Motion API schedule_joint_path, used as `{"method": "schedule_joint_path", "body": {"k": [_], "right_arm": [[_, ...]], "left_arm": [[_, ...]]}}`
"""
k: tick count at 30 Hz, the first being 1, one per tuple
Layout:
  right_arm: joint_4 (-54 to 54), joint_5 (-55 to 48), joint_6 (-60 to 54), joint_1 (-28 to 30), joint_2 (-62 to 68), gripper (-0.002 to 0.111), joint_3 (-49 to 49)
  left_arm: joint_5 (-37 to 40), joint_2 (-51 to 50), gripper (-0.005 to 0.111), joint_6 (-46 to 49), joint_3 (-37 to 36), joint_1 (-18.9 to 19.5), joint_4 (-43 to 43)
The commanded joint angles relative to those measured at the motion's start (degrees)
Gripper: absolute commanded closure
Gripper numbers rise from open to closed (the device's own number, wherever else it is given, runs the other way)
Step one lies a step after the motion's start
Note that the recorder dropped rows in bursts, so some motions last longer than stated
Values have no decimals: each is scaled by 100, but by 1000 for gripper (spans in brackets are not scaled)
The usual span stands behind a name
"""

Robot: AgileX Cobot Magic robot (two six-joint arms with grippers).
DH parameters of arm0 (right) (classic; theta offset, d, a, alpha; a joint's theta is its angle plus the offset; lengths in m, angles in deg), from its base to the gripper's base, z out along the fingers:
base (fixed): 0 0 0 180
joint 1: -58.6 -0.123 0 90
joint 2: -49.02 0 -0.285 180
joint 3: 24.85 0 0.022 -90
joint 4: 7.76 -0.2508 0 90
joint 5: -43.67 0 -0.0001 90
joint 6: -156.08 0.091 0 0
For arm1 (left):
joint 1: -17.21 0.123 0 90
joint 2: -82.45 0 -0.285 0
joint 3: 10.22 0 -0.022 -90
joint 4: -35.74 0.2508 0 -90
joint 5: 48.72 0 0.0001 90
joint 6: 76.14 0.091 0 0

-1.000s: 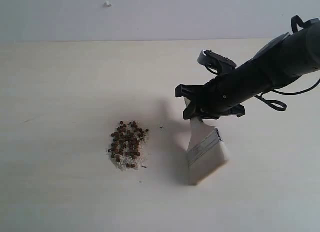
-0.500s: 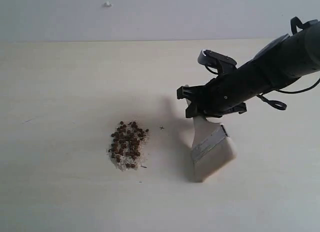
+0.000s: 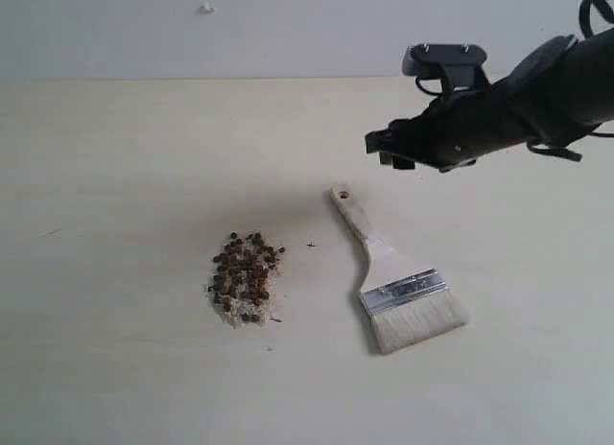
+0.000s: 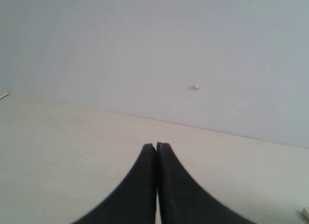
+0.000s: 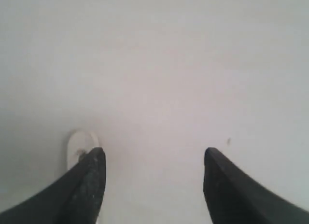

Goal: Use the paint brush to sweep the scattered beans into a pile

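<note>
Reddish beans [image 3: 245, 278] sit piled; brush [image 3: 398, 287] lies flat, right gripper [image 3: 382, 150] spread empty near its handle, left gripper [image 4: 157, 146] clenched. A careless low swing could scatter them.

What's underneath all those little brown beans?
The beans sit on a patch of off-white crumbs, which peek out around the pile's edge, on the pale table. Whatever lies beneath the pile's middle is covered.
</note>
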Motion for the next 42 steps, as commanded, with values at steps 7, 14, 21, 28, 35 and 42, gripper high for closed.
{"method": "schedule_joint_path", "body": {"k": [7, 14, 21, 28, 35, 42], "right_arm": [[601, 1318, -66, 11, -2074, 108, -801], [896, 2230, 273, 11, -3502, 108, -2414], [2357, 3262, 2326, 11, -4730, 108, -3859], [3306, 4546, 3344, 11, -5598, 108, -5162], [5333, 4831, 5098, 11, -6646, 108, -5894], [5376, 3619, 5486, 11, -7000, 108, -5894]], "left_arm": [[7, 36, 107, -20, 2, -33, -20], [7, 36, 107, -20, 2, -33, -20], [7, 36, 107, -20, 2, -33, -20], [7, 36, 107, -20, 2, -33, -20], [7, 36, 107, -20, 2, -33, -20], [7, 36, 107, -20, 2, -33, -20]]}}
